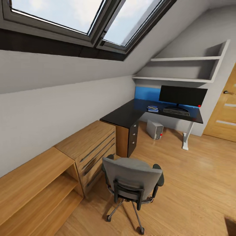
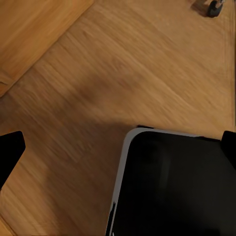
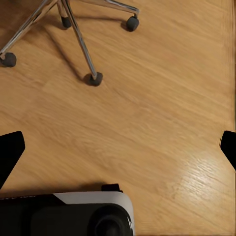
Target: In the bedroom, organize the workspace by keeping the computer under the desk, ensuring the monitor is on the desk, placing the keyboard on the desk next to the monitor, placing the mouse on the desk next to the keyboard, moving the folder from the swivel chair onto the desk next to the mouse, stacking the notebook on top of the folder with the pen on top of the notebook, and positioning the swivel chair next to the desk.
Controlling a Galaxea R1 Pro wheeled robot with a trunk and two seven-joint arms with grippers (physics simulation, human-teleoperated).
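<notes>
Left fingers (image 2: 11,152) and right fingers (image 3: 11,152) seen only as dark tips at the frame edges, well apart, nothing between them, bare wood floor (image 3: 162,113) beneath. Light-wood shelves and drawer chest (image 1: 65,164) along the left wall. Swivel chair (image 1: 132,182) on the floor, well apart from the worktop (image 1: 131,113), back turned to the head camera; seat hidden, folder on it not confirmable. Chair's spokes and castors (image 3: 93,78) ahead of the right fingers. On the worktop, a small blue-and-dark stack (image 1: 152,108), too small to identify, then keyboard (image 1: 176,111) just in front of monitor (image 1: 183,95). Computer (image 1: 154,129) on the floor under the worktop. Door (image 1: 224,108) at far right.
</notes>
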